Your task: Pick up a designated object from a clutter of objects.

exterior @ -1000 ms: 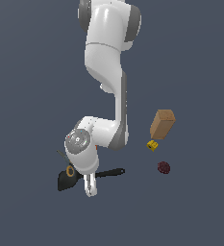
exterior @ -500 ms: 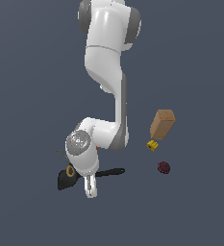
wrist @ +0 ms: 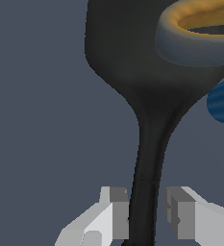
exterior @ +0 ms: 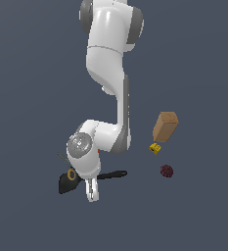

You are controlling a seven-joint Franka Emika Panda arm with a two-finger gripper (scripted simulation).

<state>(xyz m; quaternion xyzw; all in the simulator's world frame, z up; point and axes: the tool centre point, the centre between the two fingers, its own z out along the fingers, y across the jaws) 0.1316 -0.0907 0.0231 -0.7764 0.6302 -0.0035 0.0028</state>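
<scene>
Gripper (wrist: 146, 216) lowered over black spatula (wrist: 149, 110), fingers (wrist: 114, 214) apart, straddling the handle near the blade; one pad near touching, grasp not yet closed. Orange-lined ring (wrist: 200, 33) overlapping the blade. Beyond: tan box (exterior: 165, 126), berry (exterior: 167, 170). Closing and lifting remaining.

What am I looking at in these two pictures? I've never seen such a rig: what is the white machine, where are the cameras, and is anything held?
These are simulator renders. The white machine is a jointed robot arm. The exterior view comes from a camera off the arm and shows the whole scene; the wrist view comes from a camera on the wrist, looking past the end effector.

On the dark surface lie a black spatula, an orange-lined ring over its blade, blue-handled scissors, a tan box, a small yellow block and a dark red berry.

In the wrist view the two grey fingers flank the spatula's thin handle. One looks in contact, the other shows a gap, so nothing is firmly held yet.
</scene>
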